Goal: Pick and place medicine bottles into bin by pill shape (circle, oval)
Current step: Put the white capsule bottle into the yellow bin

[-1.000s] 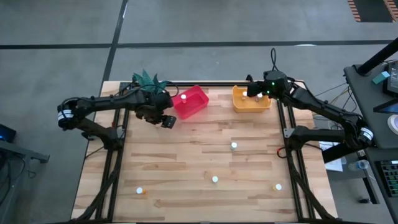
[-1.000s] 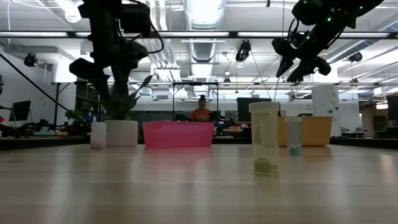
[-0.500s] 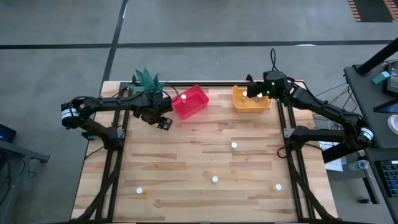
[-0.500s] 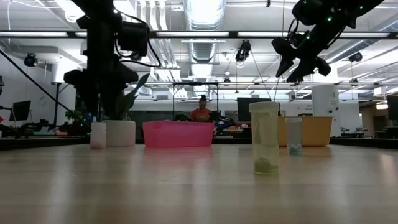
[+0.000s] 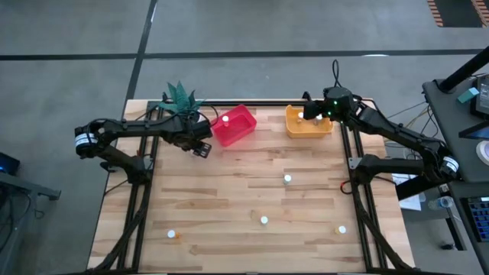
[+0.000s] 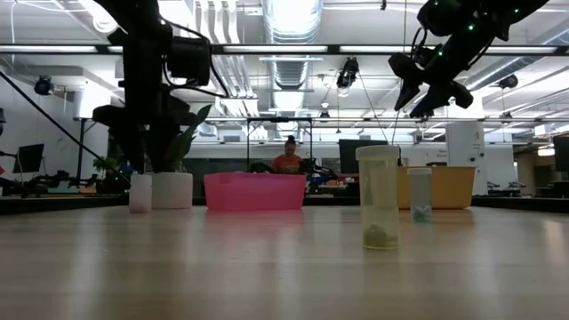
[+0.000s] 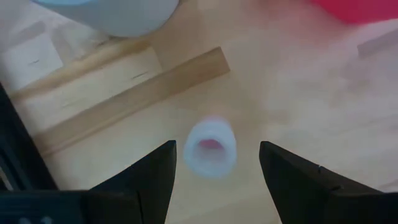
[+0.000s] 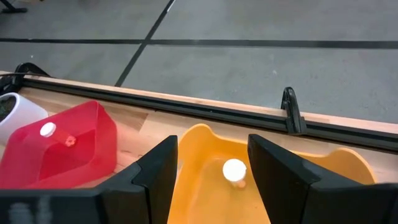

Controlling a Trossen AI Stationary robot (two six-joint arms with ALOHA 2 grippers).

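Wooden counter point(image 5: 229, 191) carries five loose medicine bottles, one at mid-counter point(image 5: 287, 179). Left end effector point(image 7: 214, 171), fingers spread, hangs directly over a white-capped bottle point(image 7: 210, 148) standing near the white plant pot point(image 5: 186, 116), beside the red bin point(image 5: 235, 126); judged an approach to grasp. Right end effector point(image 8: 208, 171), likewise spread and empty, hovers above the yellow bin point(image 8: 298, 186), where two bottles point(image 8: 234, 170) already lie.
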